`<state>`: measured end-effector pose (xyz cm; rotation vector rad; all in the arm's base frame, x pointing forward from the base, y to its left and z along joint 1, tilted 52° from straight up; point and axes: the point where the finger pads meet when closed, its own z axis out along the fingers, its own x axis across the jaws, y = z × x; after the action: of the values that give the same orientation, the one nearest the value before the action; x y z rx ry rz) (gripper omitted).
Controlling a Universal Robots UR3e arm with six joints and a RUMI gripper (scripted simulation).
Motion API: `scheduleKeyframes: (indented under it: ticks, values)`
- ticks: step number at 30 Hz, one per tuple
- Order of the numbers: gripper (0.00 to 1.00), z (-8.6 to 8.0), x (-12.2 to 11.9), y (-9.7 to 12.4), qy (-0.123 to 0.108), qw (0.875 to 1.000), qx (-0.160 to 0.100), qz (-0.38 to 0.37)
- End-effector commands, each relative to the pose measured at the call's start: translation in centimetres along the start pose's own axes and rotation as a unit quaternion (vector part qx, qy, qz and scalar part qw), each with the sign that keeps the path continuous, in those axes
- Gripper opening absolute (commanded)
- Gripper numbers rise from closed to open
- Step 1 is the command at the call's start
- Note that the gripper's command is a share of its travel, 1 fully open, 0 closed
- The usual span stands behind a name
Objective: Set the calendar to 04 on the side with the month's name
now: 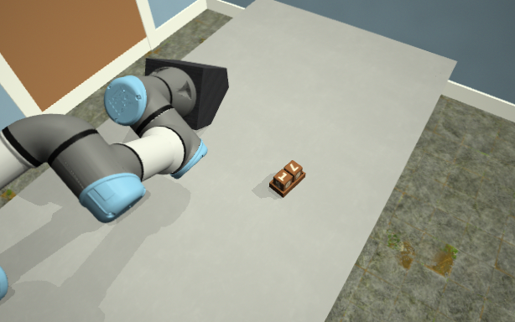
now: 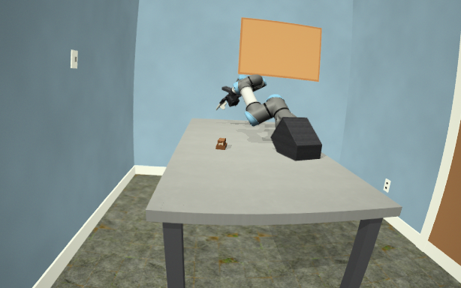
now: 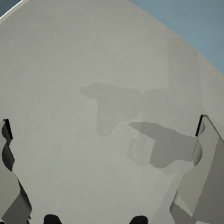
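Note:
The brown tray (image 1: 294, 184) (image 2: 221, 148) stands on the table and holds two brown cubes side by side. The nearer cube (image 1: 283, 178) in the top view has a white 1 on top. The other cube (image 1: 293, 168) has a white mark like a 7 or an L on top. The digits on their side faces are too small to read, and I cannot tell which side bears the month's name. My gripper (image 2: 220, 106) (image 3: 102, 119) is open and empty, high above the table and away from the tray. The tray is not in the wrist view.
The grey table (image 1: 335, 105) (image 2: 240, 187) (image 3: 75, 50) carries the arm's black base block (image 1: 211, 92) (image 2: 300, 139). The arm reaches over the table on the base's side of the tray. Shadows of the arm and gripper lie on the table top.

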<state>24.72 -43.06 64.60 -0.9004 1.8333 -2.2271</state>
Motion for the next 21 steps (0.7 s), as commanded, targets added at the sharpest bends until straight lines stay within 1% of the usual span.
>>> scheduleKeyframes:
  ticks: [1,7,9,10,21]
  values:
    - [1.0,0.2,-2.3,-0.1,-0.015,1.0,-0.01,0.009]
    - [1.0,0.3,-4.4,0.9,-0.028,0.999,-0.038,0.022]
    - [1.0,0.3,-4.4,0.9,-0.028,0.999,-0.038,0.022]
    - [1.0,0.3,-4.8,1.0,-0.031,0.998,-0.042,0.023]
    - [1.0,-0.1,-9.5,3.5,-0.063,0.992,-0.102,0.03]
